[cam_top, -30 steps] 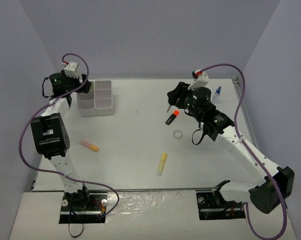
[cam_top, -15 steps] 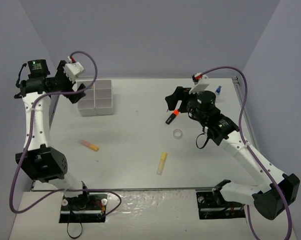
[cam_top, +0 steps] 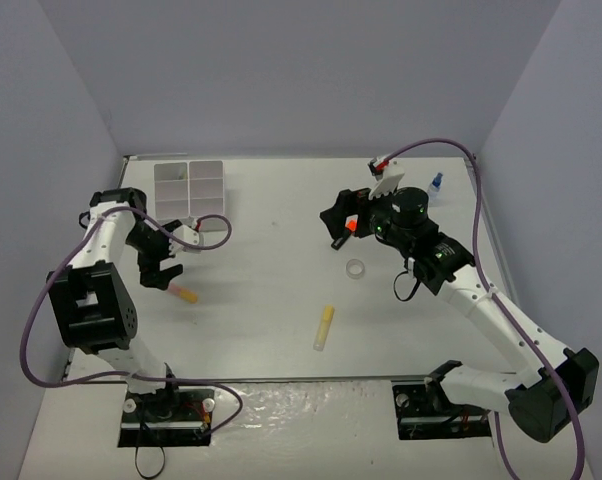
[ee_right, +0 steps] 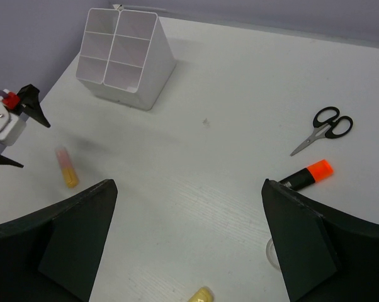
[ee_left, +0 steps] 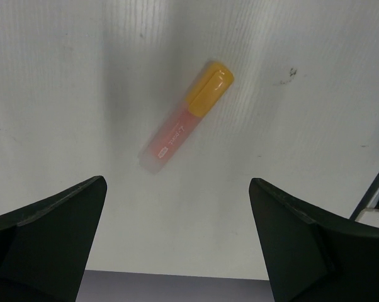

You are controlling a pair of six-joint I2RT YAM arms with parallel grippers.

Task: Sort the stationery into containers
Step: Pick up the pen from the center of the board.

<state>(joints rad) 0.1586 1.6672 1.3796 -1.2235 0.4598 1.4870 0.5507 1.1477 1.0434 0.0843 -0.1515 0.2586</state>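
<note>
The white six-compartment organizer tray [cam_top: 191, 188] [ee_right: 123, 56] stands at the back left. A pink piece with a yellow cap [ee_left: 186, 119] [cam_top: 179, 292] [ee_right: 67, 167] lies on the table, and my left gripper [ee_left: 177, 189] [cam_top: 161, 268] hangs open just above it, apart from it. My right gripper [ee_right: 189, 189] [cam_top: 333, 225] is open and holds nothing, high over the table's middle. In the right wrist view the black-handled scissors [ee_right: 325, 126] and the orange-black marker [ee_right: 309, 174] [cam_top: 351, 225] lie to its right. The clear tape ring [cam_top: 356, 268] and the yellow stick [cam_top: 324, 327] lie nearer the front.
A small blue-capped bottle [cam_top: 436, 183] stands at the back right near the table edge. Grey walls close in the table on the left, back and right. The left arm's purple cable [cam_top: 216, 222] loops in front of the tray.
My left arm swung from over the tray down and forward to hang above the pink piece. Both grippers opened wider. My right gripper shifted slightly left.
</note>
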